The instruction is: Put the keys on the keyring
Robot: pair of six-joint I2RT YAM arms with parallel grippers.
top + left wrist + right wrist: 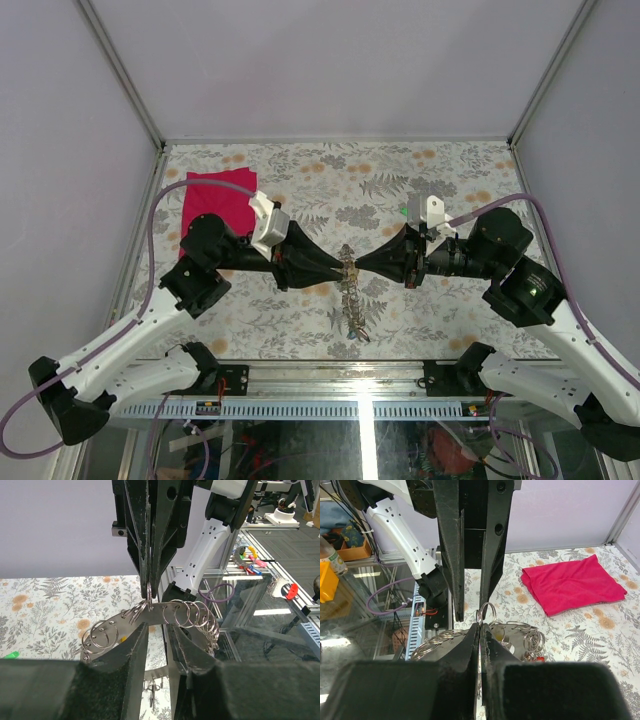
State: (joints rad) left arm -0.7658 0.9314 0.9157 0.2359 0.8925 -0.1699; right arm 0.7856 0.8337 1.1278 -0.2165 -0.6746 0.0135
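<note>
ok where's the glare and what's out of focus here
Top view: bright streak on the glass, rest sharp. Left wrist: glare on the glass too, left fingers soft, keyring crisp. Right wrist: right fingers blurred, cloth sharp.

I'm in a robotics lab: white walls (330, 60) and aluminium posts (120, 70) box in my table (400, 170), cable duct (350, 408) in front.
</note>
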